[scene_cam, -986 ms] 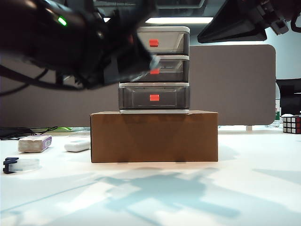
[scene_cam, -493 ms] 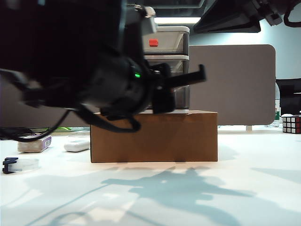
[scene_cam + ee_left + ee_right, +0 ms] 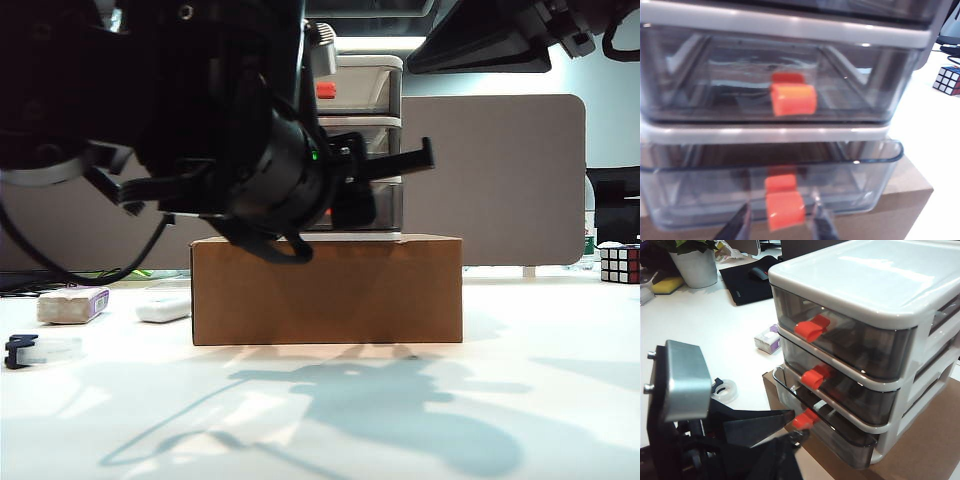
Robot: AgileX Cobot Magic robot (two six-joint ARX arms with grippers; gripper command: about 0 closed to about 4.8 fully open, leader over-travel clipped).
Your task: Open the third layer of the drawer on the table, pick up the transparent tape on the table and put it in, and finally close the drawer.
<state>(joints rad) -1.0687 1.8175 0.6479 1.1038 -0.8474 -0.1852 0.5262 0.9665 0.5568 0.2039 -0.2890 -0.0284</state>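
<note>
My left gripper (image 3: 781, 227) sits at the bottom centre of its wrist frame, its fingers (image 3: 737, 227) set on either side of the red-orange handle (image 3: 785, 210) of the third layer (image 3: 860, 175), which stands slightly pulled out; whether they clamp it, I cannot tell. The transparent tape (image 3: 40, 350) lies on the table (image 3: 520, 400) at lower left of the exterior frame. My right gripper's own state cannot be seen; its arm (image 3: 500, 40) hangs at upper right, beyond the drawer (image 3: 365, 75) on the cardboard box (image 3: 330, 295).

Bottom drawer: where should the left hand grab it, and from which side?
Grab the red-orange handle on the third layer, coming straight at the drawer front. It is a small tab sticking out from the smooth front, the only thing to pinch. The left hand already has a finger on each side of it.
</note>
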